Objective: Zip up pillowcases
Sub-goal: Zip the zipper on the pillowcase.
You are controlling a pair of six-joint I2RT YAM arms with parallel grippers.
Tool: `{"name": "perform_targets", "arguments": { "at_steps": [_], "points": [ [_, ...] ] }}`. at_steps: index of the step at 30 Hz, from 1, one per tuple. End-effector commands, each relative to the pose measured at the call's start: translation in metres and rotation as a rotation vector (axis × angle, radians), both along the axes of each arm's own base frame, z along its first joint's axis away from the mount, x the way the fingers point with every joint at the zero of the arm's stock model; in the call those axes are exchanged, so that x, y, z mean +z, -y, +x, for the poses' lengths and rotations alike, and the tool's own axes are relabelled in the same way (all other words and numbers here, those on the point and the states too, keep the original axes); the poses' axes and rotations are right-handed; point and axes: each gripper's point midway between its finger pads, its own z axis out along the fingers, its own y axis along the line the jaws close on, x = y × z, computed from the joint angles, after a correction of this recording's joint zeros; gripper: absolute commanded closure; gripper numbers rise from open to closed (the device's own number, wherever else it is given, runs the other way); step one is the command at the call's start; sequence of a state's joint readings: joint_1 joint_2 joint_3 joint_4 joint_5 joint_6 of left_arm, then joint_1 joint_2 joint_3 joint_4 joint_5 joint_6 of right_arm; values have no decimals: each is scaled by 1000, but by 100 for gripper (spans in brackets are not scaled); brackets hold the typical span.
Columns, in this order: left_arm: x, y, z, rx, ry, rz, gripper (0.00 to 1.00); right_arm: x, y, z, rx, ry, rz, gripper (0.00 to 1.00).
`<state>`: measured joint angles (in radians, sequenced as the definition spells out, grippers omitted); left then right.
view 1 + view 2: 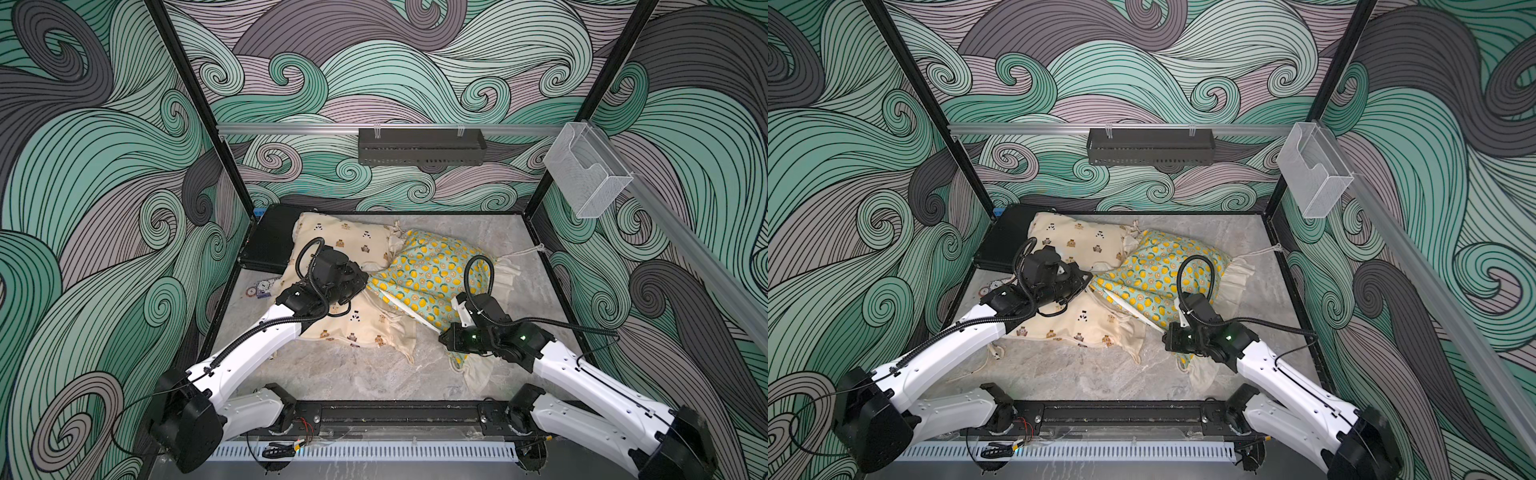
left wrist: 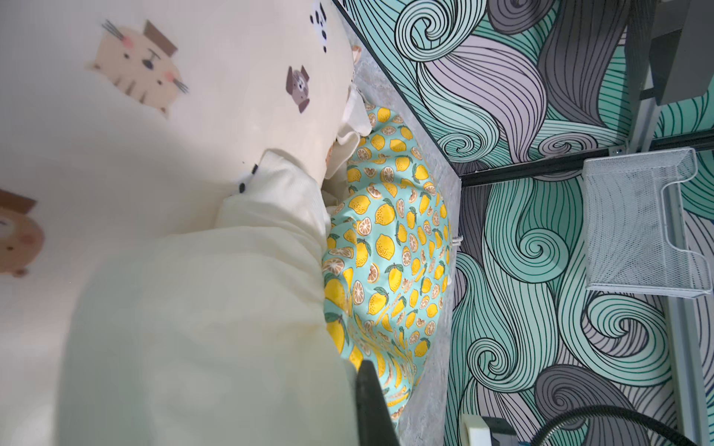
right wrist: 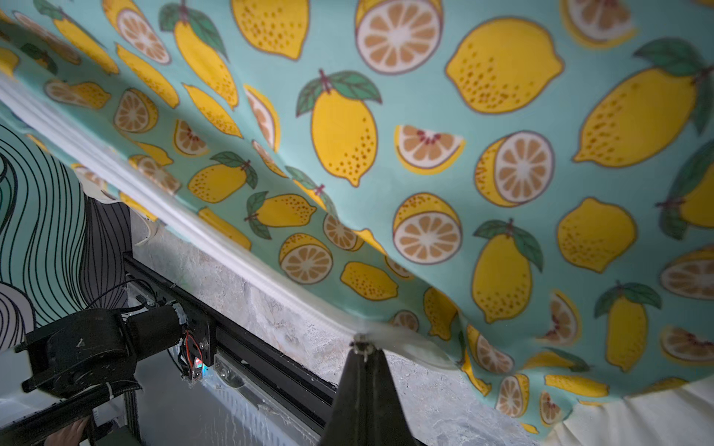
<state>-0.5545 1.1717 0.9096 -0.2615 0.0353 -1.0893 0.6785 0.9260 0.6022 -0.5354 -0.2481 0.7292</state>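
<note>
The right claw is pinched tight on the small metal zipper pull at the near end of the white zipper of the lemon pillowcase. That teal pillowcase spreads away from this claw across the table, and its open zipper seam runs from the right claw towards the left claw.

The left claw is closed, raised well above the table at the lemon pillowcase's left edge. Pale cream fabric bunches against one black finger, but whether any of it is pinched cannot be told. The bear pillowcase lies beneath this claw and its arm, so much of the cloth is covered. The lemon pillowcase overlaps its edge just beside the claw.

Behind the left claw a flat black case sits against the table's rear corner, partly under the bear pillowcase. A small printed card lies on the outer side of that claw, its print too small to read. Beyond the right claw a cream drawstring trails on the table. High on the rear rail hangs a black mesh tray, with a clear holder on the side rail above the right claw.
</note>
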Motion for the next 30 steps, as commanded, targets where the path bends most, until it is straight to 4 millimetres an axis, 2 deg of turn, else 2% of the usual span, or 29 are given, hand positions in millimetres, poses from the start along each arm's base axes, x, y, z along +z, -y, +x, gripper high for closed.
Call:
{"name": "perform_targets", "arguments": {
  "at_steps": [1, 30],
  "points": [
    [4, -20, 6, 47, 35, 56, 100, -11, 7, -9, 12, -41, -31, 99],
    [-13, -70, 43, 125, -24, 150, 100, -8, 10, -23, 30, -77, -9, 99]
  ]
}}
